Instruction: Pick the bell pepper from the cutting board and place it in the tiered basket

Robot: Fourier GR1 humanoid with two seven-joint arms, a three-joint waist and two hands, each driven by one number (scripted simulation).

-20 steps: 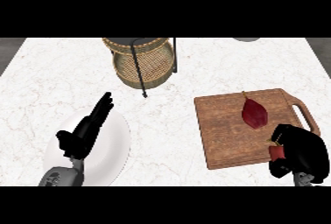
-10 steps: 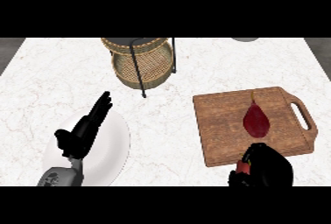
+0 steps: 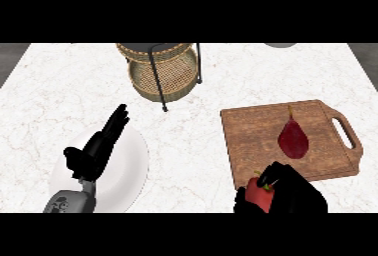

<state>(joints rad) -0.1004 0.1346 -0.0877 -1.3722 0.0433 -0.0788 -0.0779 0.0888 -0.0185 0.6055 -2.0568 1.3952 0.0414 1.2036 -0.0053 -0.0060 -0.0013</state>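
- Left robot hand (image 3: 96,150) resting open, fingers straight, over white plate (image 3: 122,172) on marble desk (image 3: 59,85); same pose as half a second ago.
- Tiered basket (image 3: 164,70) upright at desk's far side, well apart from the board; unchanged.
- Cutting board (image 3: 262,132) carrying only a dark red, leaf-shaped item (image 3: 294,140); handle to the right.
- Right robot hand (image 3: 284,192) curled round red bell pepper (image 3: 260,195), just off the board's near-left corner; pepper partly hidden by fingers.
- Risk, as judged: long carry to the basket, pepper slipping if hold is shallow; knocking the basket's black frame on approach.
- Versus earlier frame: right robot hand and pepper have moved clearly left, more of the pepper showing.
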